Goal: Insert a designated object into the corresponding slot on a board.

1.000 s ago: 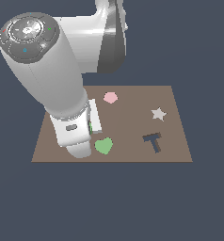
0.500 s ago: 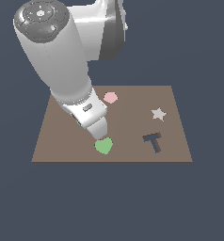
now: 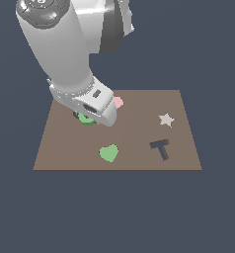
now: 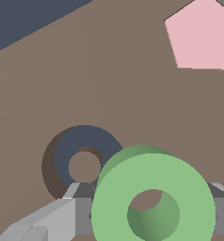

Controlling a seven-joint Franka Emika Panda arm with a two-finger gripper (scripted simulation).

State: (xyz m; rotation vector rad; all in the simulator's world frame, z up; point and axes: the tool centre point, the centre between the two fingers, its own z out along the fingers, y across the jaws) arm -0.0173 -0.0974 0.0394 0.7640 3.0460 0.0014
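Note:
My gripper (image 4: pixel 151 214) is shut on the light-green ring (image 4: pixel 114 207), with grey fingers (image 4: pixel 69 214) pressing on both of its sides. The ring hangs just above the brown board (image 4: pixel 109 84). It overlaps one edge of the dark navy ring-shaped slot (image 4: pixel 67 155) and is off-centre from it. In the exterior view the arm's hand covers the gripper (image 3: pixel 87 116). Only about the front half of the ring (image 3: pixel 85 119) shows under the hand, over the left part of the board (image 3: pixel 139 131). The slot itself is mostly hidden there.
On the board are a pink pentagon (image 3: pixel 118 103) (image 4: pixel 203 35) just beyond the hand, a pale star (image 3: pixel 166 119) at the exterior view's right, a dark T-shaped recess (image 3: pixel 161 148) and a green heart (image 3: pixel 108 153) near the front edge. The arm's large body rises over the board's left side.
The hand has carried the ring from the board's front left, beside the heart, toward the back, and now sits near the pink pentagon.

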